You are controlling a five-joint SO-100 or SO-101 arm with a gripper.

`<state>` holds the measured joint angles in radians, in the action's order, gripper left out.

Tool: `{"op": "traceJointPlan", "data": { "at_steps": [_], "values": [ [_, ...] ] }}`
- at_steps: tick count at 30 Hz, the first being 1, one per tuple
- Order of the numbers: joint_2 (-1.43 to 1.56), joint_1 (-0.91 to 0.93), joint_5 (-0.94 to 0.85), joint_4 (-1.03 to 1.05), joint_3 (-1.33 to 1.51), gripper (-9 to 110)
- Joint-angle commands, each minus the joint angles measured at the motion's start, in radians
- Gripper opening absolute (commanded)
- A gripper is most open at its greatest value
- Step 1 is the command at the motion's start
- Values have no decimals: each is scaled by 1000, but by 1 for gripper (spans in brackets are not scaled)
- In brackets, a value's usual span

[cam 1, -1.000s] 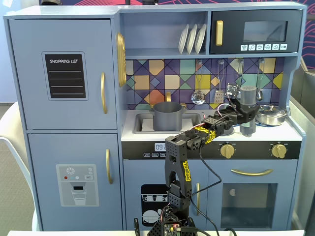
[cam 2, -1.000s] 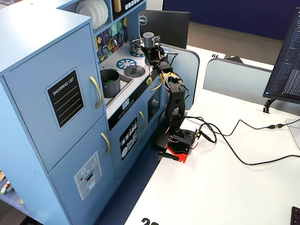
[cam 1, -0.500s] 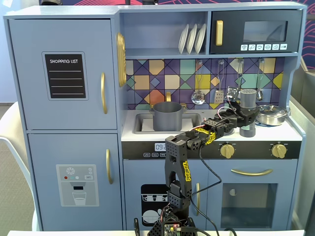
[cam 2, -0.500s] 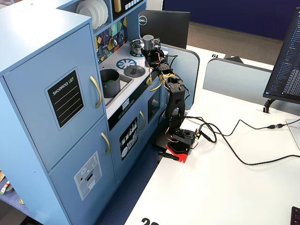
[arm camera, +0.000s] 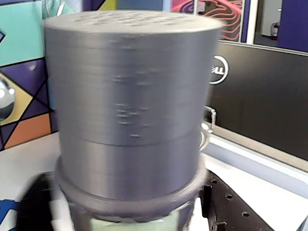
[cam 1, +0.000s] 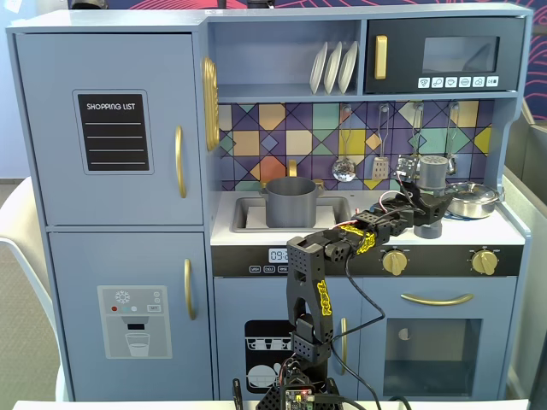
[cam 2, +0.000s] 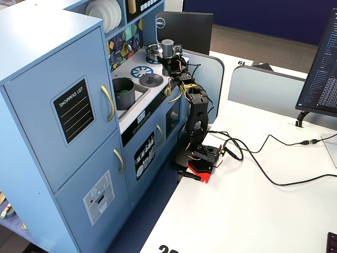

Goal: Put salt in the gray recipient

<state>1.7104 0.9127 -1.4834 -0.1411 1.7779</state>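
One gripper point(cam 1: 430, 207) is clamped around the salt point(cam 1: 432, 173), which stands upright on the right side of the counter point(cam 1: 504, 232) – near the silver pan point(cam 1: 473, 199), well apart from the gray pot point(cam 1: 291, 202) sitting in the sink point(cam 1: 248, 213) at the left in a fixed view

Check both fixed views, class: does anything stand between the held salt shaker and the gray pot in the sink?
Nothing visible does. The salt stands between the gripper's fingers on the stove's right side. The gray recipient sits in the sink to the left, its top open. The flat lid lies on the stovetop, below the shaker's path.
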Motion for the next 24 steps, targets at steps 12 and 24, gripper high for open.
{"op": "traceJointPlan", "data": {
  "at_steps": [12, 24],
  "values": [
    [750, -28, 0, 678, 262, 28],
    [1293, -787, -110, 1523, 658, 0]
  ]
}}
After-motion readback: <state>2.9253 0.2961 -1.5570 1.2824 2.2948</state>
